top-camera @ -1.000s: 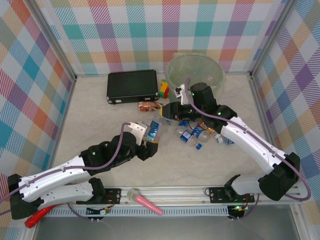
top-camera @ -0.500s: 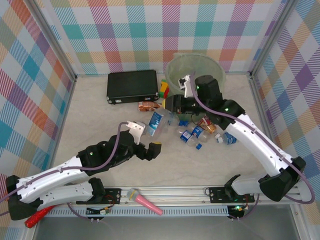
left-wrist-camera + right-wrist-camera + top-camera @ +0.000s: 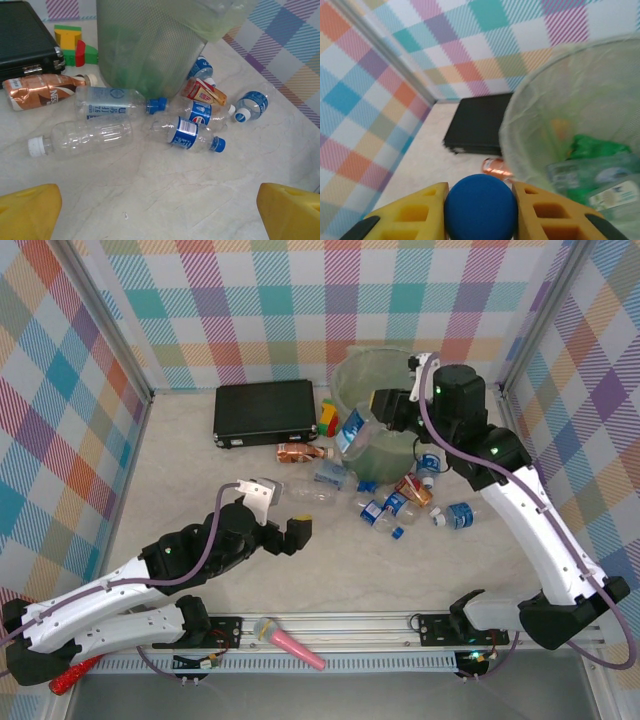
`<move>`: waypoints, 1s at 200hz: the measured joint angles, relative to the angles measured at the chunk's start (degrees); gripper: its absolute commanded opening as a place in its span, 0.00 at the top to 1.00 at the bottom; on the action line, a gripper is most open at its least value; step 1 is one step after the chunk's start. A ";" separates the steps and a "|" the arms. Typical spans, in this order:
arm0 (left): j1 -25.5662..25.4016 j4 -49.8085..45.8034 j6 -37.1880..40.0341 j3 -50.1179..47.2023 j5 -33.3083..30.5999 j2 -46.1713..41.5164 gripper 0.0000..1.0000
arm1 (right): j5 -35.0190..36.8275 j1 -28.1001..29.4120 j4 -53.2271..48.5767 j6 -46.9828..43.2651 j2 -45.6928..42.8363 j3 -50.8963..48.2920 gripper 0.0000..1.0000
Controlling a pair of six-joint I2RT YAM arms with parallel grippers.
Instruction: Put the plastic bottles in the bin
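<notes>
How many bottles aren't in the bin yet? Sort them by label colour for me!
Blue-label bottles: 5
Copper-brown-label bottle: 1
Orange-label bottle: 1
Unlabelled clear bottle: 1
Blue-capped bottle held in the right end effector: 1
Total: 9 not yet in the bin

Bottles [image 3: 192,135] strewn beside green bin [image 3: 150,50].
</notes>
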 measured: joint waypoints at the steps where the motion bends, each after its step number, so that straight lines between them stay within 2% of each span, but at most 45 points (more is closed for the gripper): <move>1: 0.00 0.00 -0.02 0.00 -0.04 0.02 0.00 | 0.15 -0.07 0.00 -0.11 0.00 0.02 0.73; 46: 0.00 -0.02 -2.16 0.20 -4.00 1.81 0.00 | 6.82 -3.85 0.94 -5.05 1.92 1.57 0.73; 97: 0.00 -0.24 -4.17 1.33 -8.68 2.54 0.00 | 10.82 -7.98 3.74 -9.11 10.08 5.03 0.74; 127: 0.00 -0.50 -4.94 2.21 -9.42 2.36 0.01 | 10.91 -9.31 3.52 -9.64 14.29 8.74 0.73; 200: 0.00 -1.95 -4.98 2.69 -10.12 1.77 0.00 | 8.85 -9.49 3.06 -8.68 13.66 13.49 0.73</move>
